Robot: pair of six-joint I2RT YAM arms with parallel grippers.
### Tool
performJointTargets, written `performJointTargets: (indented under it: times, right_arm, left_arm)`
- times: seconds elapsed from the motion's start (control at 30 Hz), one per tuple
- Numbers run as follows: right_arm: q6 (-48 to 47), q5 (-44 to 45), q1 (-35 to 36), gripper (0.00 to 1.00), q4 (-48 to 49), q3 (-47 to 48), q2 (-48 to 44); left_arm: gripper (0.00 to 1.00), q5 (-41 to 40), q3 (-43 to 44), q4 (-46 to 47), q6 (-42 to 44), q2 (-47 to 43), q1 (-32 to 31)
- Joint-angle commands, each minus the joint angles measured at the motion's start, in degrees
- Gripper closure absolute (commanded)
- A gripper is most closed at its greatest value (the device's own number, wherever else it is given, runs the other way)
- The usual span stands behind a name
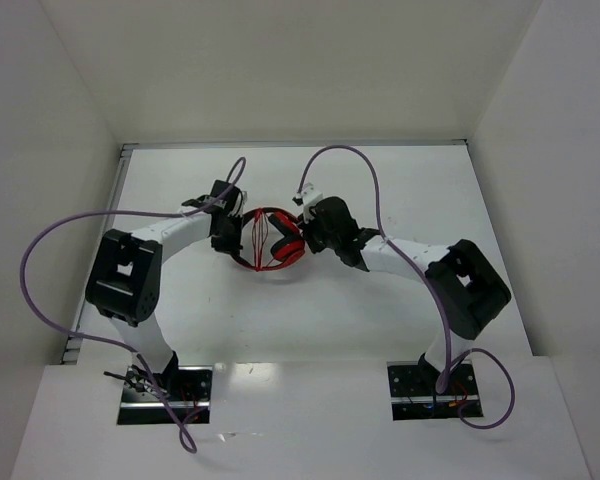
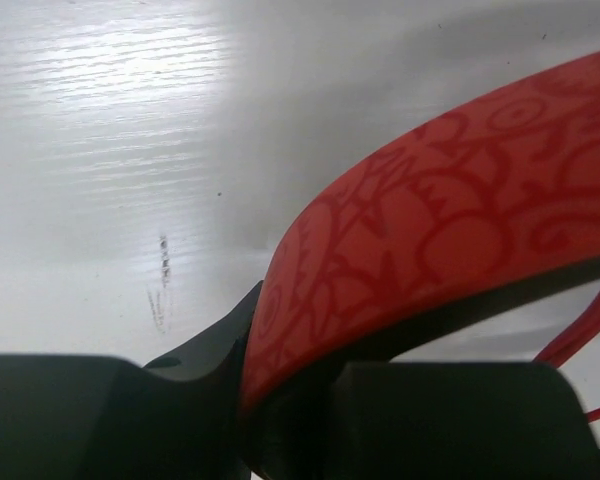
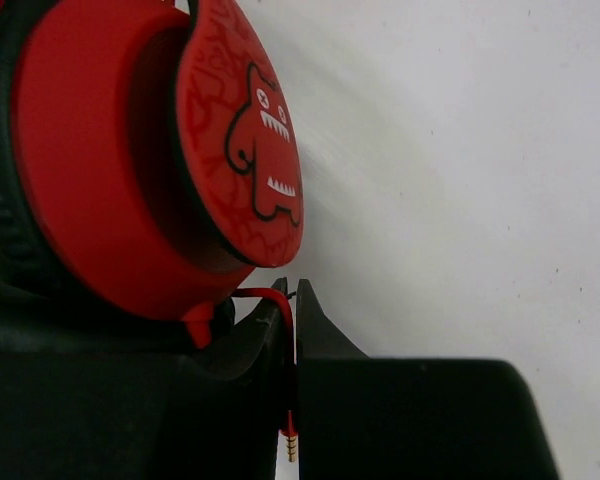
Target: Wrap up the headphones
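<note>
— Starting from the left?
— At the left claw: clamped on the band of the headphones. Up close, red and patterned, wedged between black fingers, arching up to the right over the white table.
— Anything beside it?
— A small dark scuff on the tabletop, left of the band. Thin red strands of cord below the band at the right edge.
— And the middle?
— Headphones in the centre of the table, between the two claws. From above, cord strung several times across the hoop of the band. Resting on the table or lifted: cannot tell.
— Then the right?
— At the right claw: narrowed to a slit, pinching the cord just above its plug. Plug pointing down between the fingers. Up and to the left, a round red cup with a cartoon monster face on its outer side, black padding at its far left edge, close against the left finger.
</note>
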Motion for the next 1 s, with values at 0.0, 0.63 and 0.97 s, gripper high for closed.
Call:
performJointTargets:
  times: [0.0, 0.63, 0.97]
  right_arm:
    - [0.4, 7.0, -3.4, 1.0, 8.1, 0.1, -1.4]
    - [3.6, 2.9, -3.4, 1.0, 8.4, -4.4, 4.5]
    - [5.4, 3.4, -3.4, 0.97, 8.4, -6.7, 3.3]
  left_arm:
    - [1.0, -9.6, 1.3, -9.7, 8.1, 4.0, -1.1]
    - [0.99, -20.6, 15.4, -16.2, 10.9, 19.6, -4.3]
    - [0.81, -29.2, 18.3, -16.2, 10.9, 20.8, -5.3]
